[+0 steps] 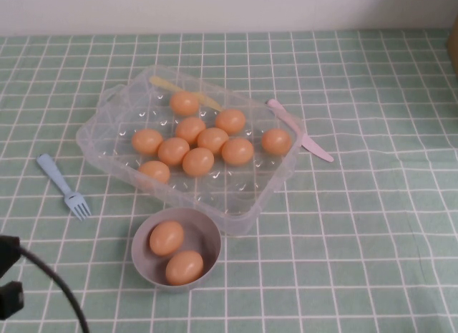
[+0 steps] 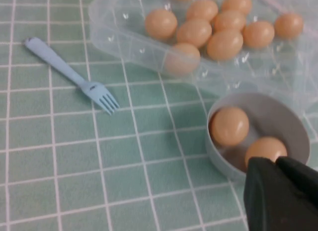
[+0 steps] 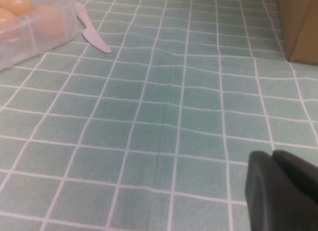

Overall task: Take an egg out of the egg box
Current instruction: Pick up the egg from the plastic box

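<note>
1. Looking down from the high view, the whole clear egg box (image 1: pixel 107 143) shows near the middle of the bench (image 1: pixel 372 225), turned askew, with ten orange-brown eggs clustered in its wells; one such egg (image 1: pixel 198 161) sits near the box's centre.
2. That view best shows the yellow utensil (image 1: pixel 184 92) lying at the box's far side, partly seen through the plastic.
3. A grey-lilac bowl (image 1: pixel 207 233) stands just beside the box's near corner, holding two more eggs.
4. The left wrist view gives the closer look at the blue fork (image 2: pixel 74 75) between the box and the bench's left edge, and at the bowl, rim and eggs.
5. The right wrist view shows a brown cardboard box (image 3: pixel 299 25) toward the bench's far right corner, well apart from the pink knife (image 3: pixel 91 34) that lies just beside the egg box's right end.
6. The left gripper (image 2: pixel 280 193) hangs above the bench's near left corner, beside the bowl, fingers together and holding nothing.
7. The right gripper (image 3: pixel 283 191) hovers over bare cloth on the bench's right side; its fingers appear pressed together, empty.
</note>
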Action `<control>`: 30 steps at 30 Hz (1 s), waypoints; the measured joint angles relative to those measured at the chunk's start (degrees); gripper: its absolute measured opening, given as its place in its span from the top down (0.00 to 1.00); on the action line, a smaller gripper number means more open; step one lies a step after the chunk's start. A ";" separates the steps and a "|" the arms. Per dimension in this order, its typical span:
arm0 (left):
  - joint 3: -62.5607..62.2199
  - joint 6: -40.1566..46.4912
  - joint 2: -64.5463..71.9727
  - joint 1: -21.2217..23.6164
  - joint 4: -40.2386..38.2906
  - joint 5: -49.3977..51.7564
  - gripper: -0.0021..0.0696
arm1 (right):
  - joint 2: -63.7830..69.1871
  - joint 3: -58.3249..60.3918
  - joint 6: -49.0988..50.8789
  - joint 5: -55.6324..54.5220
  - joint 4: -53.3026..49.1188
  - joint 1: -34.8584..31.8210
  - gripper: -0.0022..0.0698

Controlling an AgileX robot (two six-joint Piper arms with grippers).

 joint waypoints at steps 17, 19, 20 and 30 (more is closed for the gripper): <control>-28.47 19.86 44.40 -6.60 2.57 15.65 0.98 | 0.00 0.00 0.00 0.00 0.00 0.00 0.99; -31.82 20.10 49.16 -9.37 4.63 16.96 0.98 | 0.00 0.00 0.00 0.00 0.00 0.00 0.99; -33.27 20.12 51.25 -10.55 5.42 17.30 0.98 | 0.00 0.00 0.00 0.00 0.00 0.00 0.99; -55.89 20.33 66.93 -13.36 9.62 25.06 0.98 | 0.00 0.00 0.00 0.00 0.00 0.00 0.99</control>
